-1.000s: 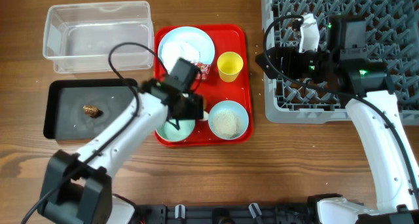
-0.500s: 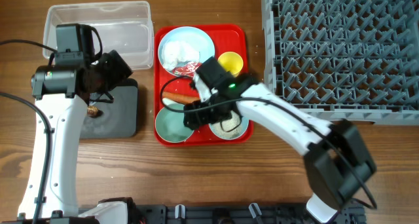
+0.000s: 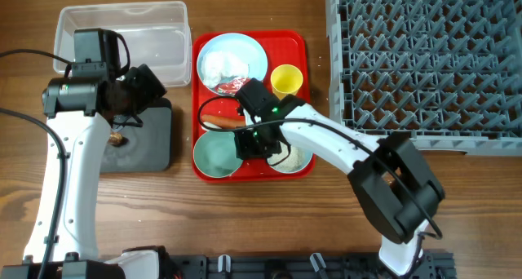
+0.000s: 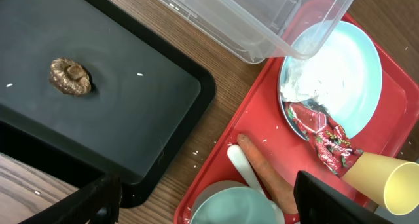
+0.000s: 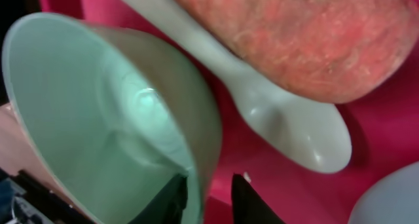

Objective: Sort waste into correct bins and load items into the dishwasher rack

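Note:
My right gripper (image 3: 251, 142) (image 5: 209, 181) is closing on the rim of the empty blue-green bowl (image 3: 214, 155) (image 5: 118, 119) on the red tray; one finger is inside the rim, the other outside. Beside that bowl lie the white spoon (image 5: 288, 119) (image 4: 245, 168) and the orange carrot (image 3: 220, 121) (image 5: 308, 34). The blue plate (image 3: 249, 49) carries crumpled tissue (image 3: 222, 67) and the red wrapper (image 3: 232, 85). My right arm half hides the rice bowl (image 3: 295, 158). My left gripper (image 3: 137, 99) (image 4: 216, 204) hangs open and empty above the black tray (image 3: 155, 140), which holds a brown scrap (image 3: 118, 138).
The clear tub (image 3: 155, 42) stands behind the black tray. A yellow cup (image 3: 286, 79) stands upright on the red tray (image 3: 308, 108). The grey peg rack (image 3: 424, 59) fills the right side. Bare wood runs along the table's near edge.
The right arm has come from the rack to the red tray and is closing its jaws on the bowl's rim. The left arm has withdrawn from the tray to above the black tray.

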Robot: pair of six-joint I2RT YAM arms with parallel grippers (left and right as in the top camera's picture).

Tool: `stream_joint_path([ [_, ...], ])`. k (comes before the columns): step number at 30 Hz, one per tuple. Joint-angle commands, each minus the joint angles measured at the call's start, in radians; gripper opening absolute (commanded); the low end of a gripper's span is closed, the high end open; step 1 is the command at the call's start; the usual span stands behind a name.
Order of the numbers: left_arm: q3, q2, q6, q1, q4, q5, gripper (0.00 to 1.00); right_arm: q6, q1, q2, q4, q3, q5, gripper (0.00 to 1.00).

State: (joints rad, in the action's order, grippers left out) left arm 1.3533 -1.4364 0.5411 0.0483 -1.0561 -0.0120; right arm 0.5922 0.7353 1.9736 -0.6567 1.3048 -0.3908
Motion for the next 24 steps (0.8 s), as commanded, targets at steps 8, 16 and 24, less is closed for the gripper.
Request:
stream_joint_path([
  [8,0.005,-0.010,0.014,0.005,-0.003,0.006,0.97,0.009,-0.010,-0.077,0.009,0.040,0.026,0.04],
  [16,0.005,-0.010,0.014,0.005,-0.004,0.006,1.00,-0.097,-0.193,-0.502,-0.030,0.040,0.740,0.04],
  [24,0.005,-0.010,0.018,0.005,-0.003,0.002,1.00,-0.760,-0.438,-0.303,0.684,0.035,1.280,0.04],
])
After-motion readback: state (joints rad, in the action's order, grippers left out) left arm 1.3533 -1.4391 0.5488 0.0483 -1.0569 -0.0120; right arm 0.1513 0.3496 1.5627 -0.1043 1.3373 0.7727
